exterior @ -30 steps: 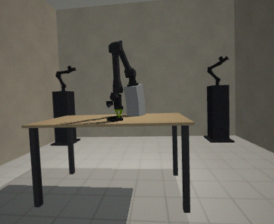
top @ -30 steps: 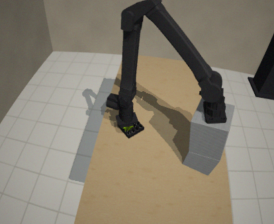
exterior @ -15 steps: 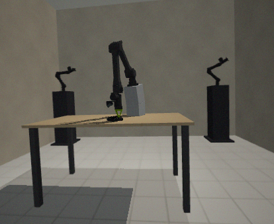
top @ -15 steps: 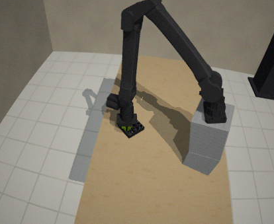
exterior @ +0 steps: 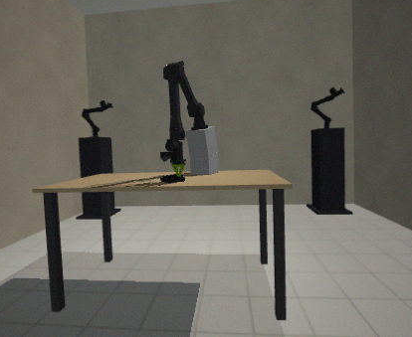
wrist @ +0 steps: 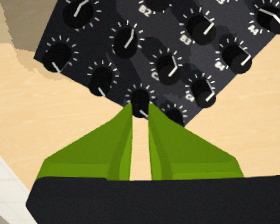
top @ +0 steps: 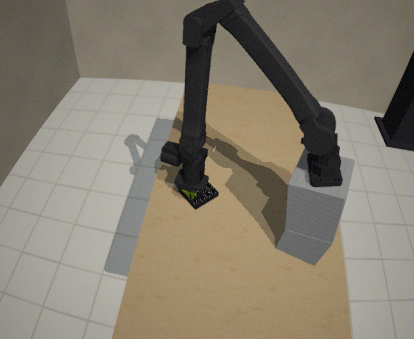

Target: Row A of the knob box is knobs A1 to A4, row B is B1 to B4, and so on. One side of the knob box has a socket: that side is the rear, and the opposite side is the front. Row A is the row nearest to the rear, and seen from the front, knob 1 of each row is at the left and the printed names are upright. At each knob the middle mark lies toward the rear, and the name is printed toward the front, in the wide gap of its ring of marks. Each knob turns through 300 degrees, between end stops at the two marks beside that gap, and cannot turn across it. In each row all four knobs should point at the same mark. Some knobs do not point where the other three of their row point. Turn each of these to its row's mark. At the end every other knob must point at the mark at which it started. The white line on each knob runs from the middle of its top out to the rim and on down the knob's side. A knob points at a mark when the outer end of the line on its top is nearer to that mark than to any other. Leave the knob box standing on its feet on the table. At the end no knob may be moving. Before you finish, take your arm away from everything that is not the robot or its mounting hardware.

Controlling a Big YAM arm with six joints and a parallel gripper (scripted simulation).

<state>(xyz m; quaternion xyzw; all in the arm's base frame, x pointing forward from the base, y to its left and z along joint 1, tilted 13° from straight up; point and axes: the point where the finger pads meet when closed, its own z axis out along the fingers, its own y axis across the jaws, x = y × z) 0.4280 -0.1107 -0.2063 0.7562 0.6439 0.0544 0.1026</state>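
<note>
Where the fingertips come down, the hand (top: 188, 193) (exterior: 178, 175) (wrist: 140, 112) is pinching D3 (wrist: 140, 100), one green finger at each side of this knob. Its printed name is hidden, so I tell which knob it is by counting along the rows. Of its white line, a short part shows below the tips, slanting down to the right in the wrist view.

The box (top: 201, 203) (exterior: 166, 178) (wrist: 54, 31) stands on the tabletop (top: 231, 277) (exterior: 230, 178) (wrist: 225, 145), near one long edge, and in the top view it is turned at an angle to that edge. The arm (top: 196, 92) (exterior: 175, 106) reaches over from the grey block (top: 311, 212) (exterior: 202, 151), with its last part hanging nearly upright above the box.

Beside D3 in the same row are D2 (wrist: 101, 80) and D4 (wrist: 172, 119); the last one is partly covered by the right-hand finger of the wrist view. Behind them, C4 (wrist: 203, 92) and B4 (wrist: 236, 55) have clear white lines on their sides, but the exact mark of each one I cannot tell. Other knobs are cut by the border of the wrist view.
</note>
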